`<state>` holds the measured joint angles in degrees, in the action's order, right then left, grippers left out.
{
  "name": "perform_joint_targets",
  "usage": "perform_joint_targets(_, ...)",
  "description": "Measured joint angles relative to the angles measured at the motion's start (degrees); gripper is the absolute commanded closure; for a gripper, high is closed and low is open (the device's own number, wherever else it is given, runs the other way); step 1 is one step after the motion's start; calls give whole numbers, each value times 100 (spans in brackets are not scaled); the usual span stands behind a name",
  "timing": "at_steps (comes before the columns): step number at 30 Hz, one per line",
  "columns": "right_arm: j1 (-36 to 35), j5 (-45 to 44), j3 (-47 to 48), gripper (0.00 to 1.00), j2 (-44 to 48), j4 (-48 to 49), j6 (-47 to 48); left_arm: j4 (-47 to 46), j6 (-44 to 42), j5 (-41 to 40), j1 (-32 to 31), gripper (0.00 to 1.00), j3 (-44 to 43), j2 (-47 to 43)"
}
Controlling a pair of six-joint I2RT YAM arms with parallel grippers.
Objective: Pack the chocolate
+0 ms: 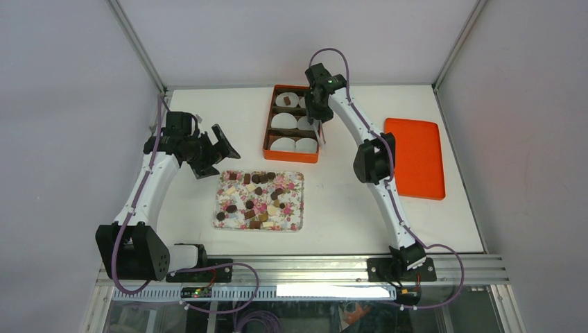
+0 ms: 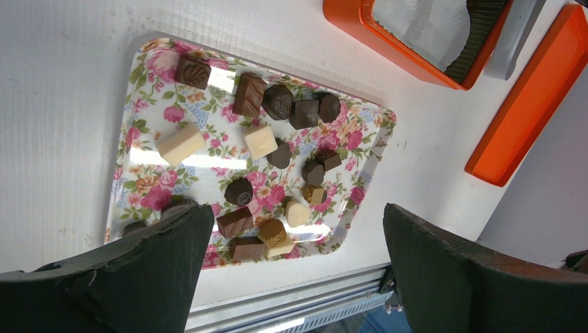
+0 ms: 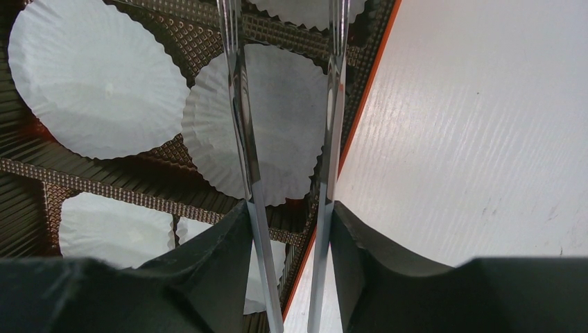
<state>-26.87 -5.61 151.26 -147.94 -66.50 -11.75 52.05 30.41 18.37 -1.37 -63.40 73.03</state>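
Several chocolates [image 1: 258,191], dark, light brown and cream, lie on a floral tray [image 1: 299,182]; one dark piece [image 1: 287,100] sits in a paper cup in the orange box [image 1: 266,125]. My left gripper [image 1: 218,156] is open and empty, up and left of the tray. In the left wrist view its jaws [image 2: 295,208] frame the tray's near edge [image 2: 378,139] and the chocolates [image 2: 261,141]. My right gripper [image 1: 315,114] is part open, holding metal tongs [image 1: 320,132] over the box. The tong arms [image 3: 239,104] stand apart above white paper cups [image 3: 97,83]; their tips are out of view.
An orange lid [image 1: 414,158] lies flat at the right, also in the left wrist view [image 2: 527,104]. The box's orange rim [image 3: 367,83] runs beside the right tong arm. Grey walls enclose the white table; an aluminium rail lines its near edge.
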Motion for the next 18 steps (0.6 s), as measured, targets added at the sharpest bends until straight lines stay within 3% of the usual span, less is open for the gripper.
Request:
perform_joint_targets(12,0,11,-52,60,66,2,9,2,0,2,0,1,0,0)
perform_joint_targets(18,-9,188,-581,65,774,-4,33,2,-2,2,0,1,0,-31)
